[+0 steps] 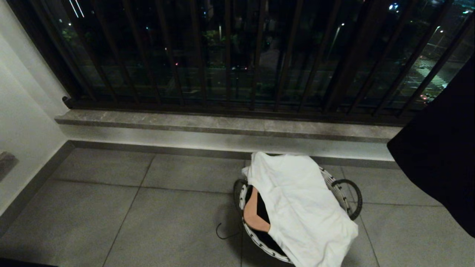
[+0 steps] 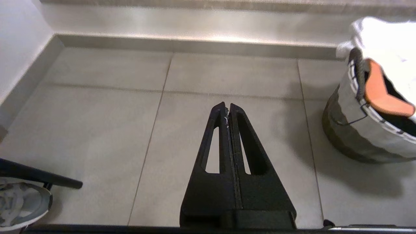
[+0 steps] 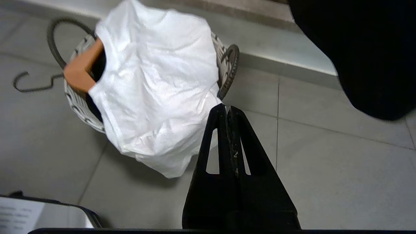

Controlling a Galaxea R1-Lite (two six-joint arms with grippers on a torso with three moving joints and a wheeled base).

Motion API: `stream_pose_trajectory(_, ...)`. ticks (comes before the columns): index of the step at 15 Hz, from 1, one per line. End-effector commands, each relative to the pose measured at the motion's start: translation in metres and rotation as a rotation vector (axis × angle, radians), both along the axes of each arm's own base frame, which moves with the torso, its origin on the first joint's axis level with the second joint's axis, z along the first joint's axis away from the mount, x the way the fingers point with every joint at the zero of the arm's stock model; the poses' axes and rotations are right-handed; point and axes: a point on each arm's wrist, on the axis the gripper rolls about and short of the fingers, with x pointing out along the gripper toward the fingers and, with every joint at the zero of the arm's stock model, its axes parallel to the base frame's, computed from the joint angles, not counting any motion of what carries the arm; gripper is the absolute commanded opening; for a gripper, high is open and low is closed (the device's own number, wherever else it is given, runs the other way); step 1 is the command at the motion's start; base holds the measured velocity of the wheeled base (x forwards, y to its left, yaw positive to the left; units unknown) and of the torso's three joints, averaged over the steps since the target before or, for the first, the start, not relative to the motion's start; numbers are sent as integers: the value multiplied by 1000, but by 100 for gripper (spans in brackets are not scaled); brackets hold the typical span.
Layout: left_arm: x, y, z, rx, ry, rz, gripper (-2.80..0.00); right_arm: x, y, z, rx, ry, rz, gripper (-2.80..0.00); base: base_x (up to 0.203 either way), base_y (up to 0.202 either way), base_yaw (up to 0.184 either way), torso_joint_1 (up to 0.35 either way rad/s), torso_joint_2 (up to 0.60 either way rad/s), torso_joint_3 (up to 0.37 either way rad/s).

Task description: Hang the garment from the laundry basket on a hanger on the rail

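The laundry basket (image 1: 336,185) stands on the tiled floor below the window ledge, white woven with black loop handles. A white garment (image 1: 300,200) lies draped over it and hangs over the near rim. An orange hanger (image 1: 254,217) leans inside the basket, its black hook (image 1: 224,231) reaching out over the floor. My left gripper (image 2: 227,104) is shut and empty above bare tiles, with the basket (image 2: 357,136) off to one side. My right gripper (image 3: 226,106) is shut and empty, close to the garment (image 3: 152,84). Neither arm shows in the head view. No clothes rail is in view.
A dark barred railing (image 1: 230,55) and a stone ledge (image 1: 222,124) close off the far side. A white wall (image 1: 22,122) bounds the left. Black cloth (image 1: 441,155) hangs at the right. A grey-white shoe (image 2: 19,201) lies by my left side.
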Motion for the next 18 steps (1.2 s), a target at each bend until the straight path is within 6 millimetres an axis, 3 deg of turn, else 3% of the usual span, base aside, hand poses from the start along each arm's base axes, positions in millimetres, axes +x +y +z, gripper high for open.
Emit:
stream_pose_trajectory(1, 0, 0, 0, -1, 0, 0, -280, 0, 0, 0, -8, 0, 2, -280, 0, 0, 0, 0, 3, -207)
stream_pose_trajectory(18, 0, 0, 0, -3, 0, 0, -280, 0, 0, 0, 11, 11, 4, -280, 0, 0, 0, 4, 4, -197)
